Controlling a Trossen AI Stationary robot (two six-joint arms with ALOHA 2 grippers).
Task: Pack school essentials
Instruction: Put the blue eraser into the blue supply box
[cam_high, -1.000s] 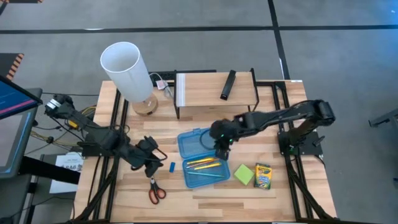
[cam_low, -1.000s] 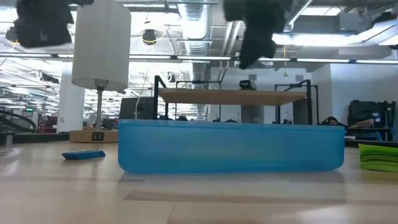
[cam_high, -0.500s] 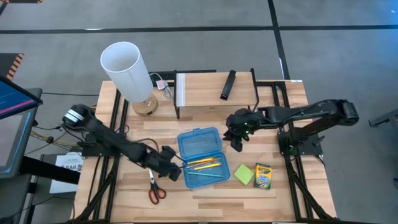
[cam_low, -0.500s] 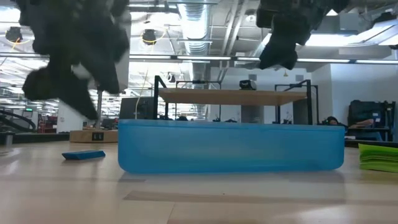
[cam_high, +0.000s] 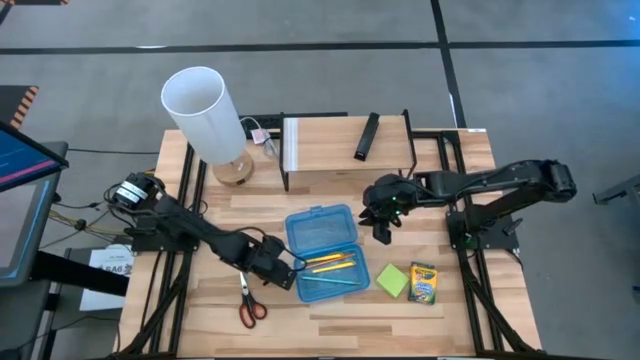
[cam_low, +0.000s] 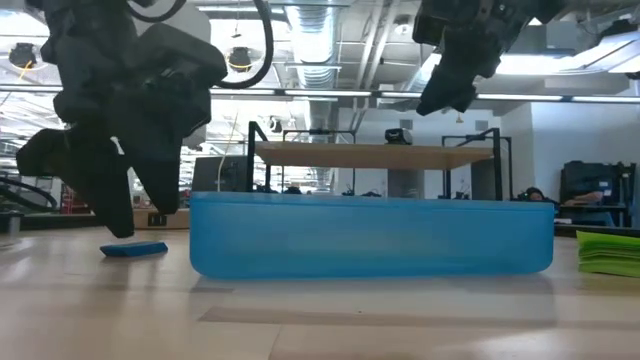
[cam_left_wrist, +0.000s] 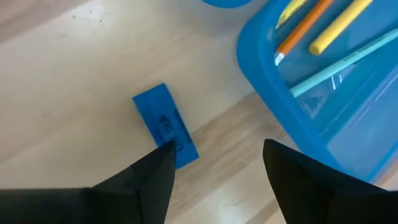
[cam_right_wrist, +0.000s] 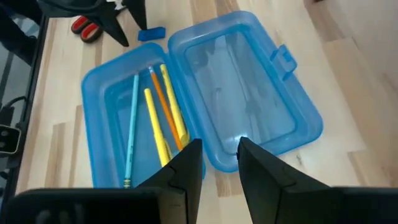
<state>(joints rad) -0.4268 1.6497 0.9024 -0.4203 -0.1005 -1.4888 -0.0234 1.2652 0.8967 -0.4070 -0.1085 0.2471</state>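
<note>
An open blue case (cam_high: 322, 252) lies at the table's middle. Yellow and orange pencils and a pale green pen (cam_right_wrist: 155, 118) lie in its base, and its lid (cam_right_wrist: 245, 93) lies flat beside the base. The small blue eraser (cam_left_wrist: 163, 127) lies flat on the wood, left of the case. My left gripper (cam_left_wrist: 217, 168) hangs open, pointing down, low over the eraser's near end, one fingertip (cam_left_wrist: 158, 165) right by it. My right gripper (cam_high: 382, 226) hovers open and holds nothing, high above the table to the right of the lid. Red-handled scissors (cam_high: 250, 306), a green note pad (cam_high: 392, 281) and a crayon box (cam_high: 424, 284) lie near the front.
A tall white cylinder on a round wooden foot (cam_high: 205, 112) stands at the back left. A low wooden shelf (cam_high: 345, 143) at the back carries a slim black bar (cam_high: 367, 136). Bare wood shows in front of the case.
My left gripper has come down and toward the case, and now hangs just over the eraser. My right gripper has drawn away from the lid toward the table's right edge. The lid still lies flat and open.
</note>
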